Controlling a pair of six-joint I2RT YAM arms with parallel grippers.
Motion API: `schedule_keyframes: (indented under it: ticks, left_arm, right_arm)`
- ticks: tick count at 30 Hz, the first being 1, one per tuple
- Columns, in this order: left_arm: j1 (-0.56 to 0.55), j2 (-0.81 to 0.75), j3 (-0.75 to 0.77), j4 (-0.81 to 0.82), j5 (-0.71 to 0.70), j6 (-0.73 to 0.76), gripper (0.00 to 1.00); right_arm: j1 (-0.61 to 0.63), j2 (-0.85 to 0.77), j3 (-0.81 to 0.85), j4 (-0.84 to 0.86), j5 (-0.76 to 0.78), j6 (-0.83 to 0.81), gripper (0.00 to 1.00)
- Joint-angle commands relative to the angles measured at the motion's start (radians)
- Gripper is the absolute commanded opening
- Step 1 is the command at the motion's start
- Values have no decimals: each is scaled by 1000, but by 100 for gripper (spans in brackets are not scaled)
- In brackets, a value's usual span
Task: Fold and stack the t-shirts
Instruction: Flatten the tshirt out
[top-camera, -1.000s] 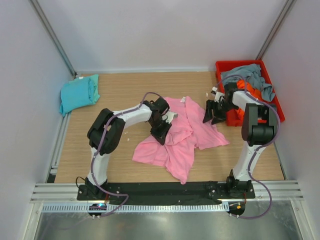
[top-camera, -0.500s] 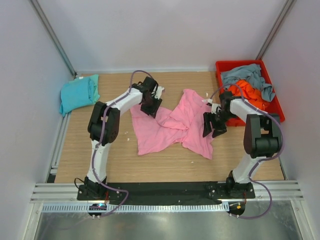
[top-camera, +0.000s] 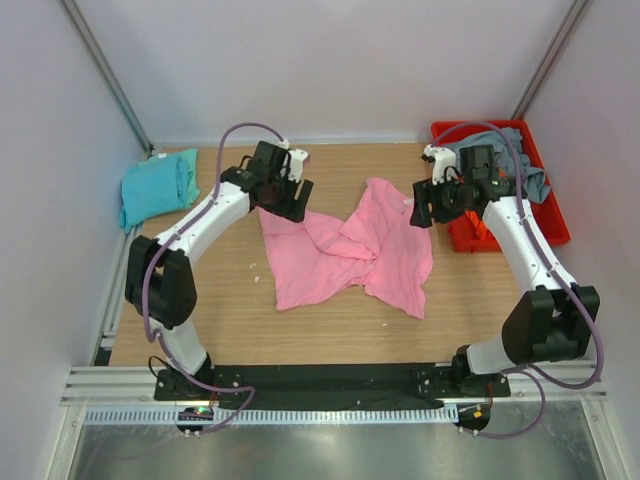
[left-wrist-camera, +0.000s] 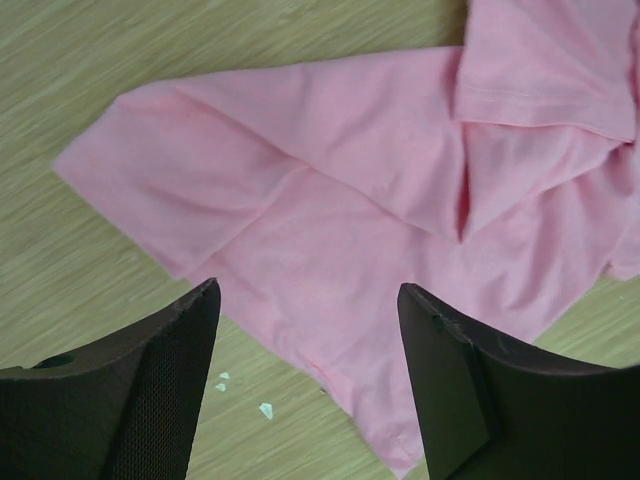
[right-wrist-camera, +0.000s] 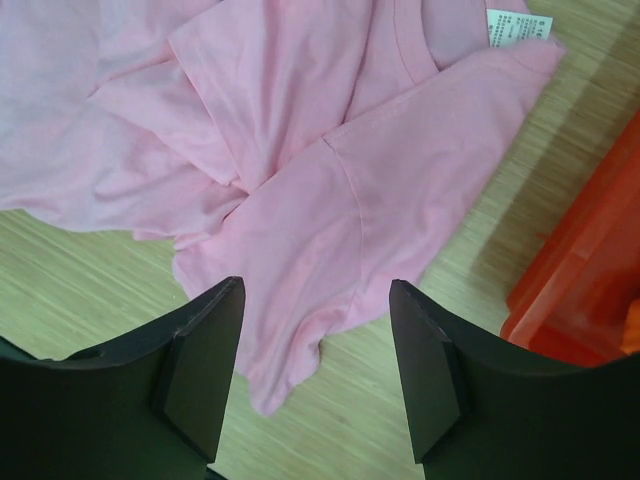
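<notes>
The pink t-shirt (top-camera: 345, 250) lies loosely spread and creased on the wooden table, its white neck label (right-wrist-camera: 518, 27) showing in the right wrist view. My left gripper (top-camera: 285, 200) hovers open above the shirt's far-left corner, and the pink cloth (left-wrist-camera: 350, 200) lies flat on the table beneath and beyond its fingers. My right gripper (top-camera: 428, 210) hangs open over the shirt's right sleeve (right-wrist-camera: 330, 180), holding nothing. A folded teal t-shirt (top-camera: 158, 187) rests at the far left. Grey-blue (top-camera: 495, 148) and orange (top-camera: 515, 188) shirts lie in the red bin.
The red bin (top-camera: 556, 212) stands at the far right, close to my right arm; its wall (right-wrist-camera: 590, 260) shows in the right wrist view. Small white specks (left-wrist-camera: 262, 408) lie on the wood near the shirt's edge. Grey walls enclose the table on three sides.
My left gripper opened, let go of the pink shirt and moved back and to the left. The shirt now lies spread out. My right gripper lifted almost straight up.
</notes>
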Motion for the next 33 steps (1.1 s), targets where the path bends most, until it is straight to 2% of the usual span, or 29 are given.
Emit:
schedule_keyframes:
  ticks: [1, 5, 8, 9, 11, 19, 33]
  left_arm:
    - [73, -16, -51, 66, -90, -1, 73]
    - [173, 36, -5, 49, -121, 7, 72]
    - [280, 74, 26, 8, -12, -36, 70]
    - [299, 80, 20, 6, 58, -62, 68]
    - [336, 80, -5, 17, 99, -82, 67]
    - [363, 56, -79, 45, 180, -99, 66]
    - [391, 68, -114, 69, 255, -124, 64]
  right_arm:
    - [22, 48, 9, 100, -19, -35, 65]
    - [46, 94, 6, 214, -51, -29, 65]
    - [86, 164, 35, 252, -74, -20, 65]
    - [112, 203, 45, 256, -71, -21, 65]
    - [143, 250, 71, 273, -51, -18, 65]
    - [264, 456, 143, 281, 14, -38, 63]
    - [365, 625, 356, 250, 73, -46, 60]
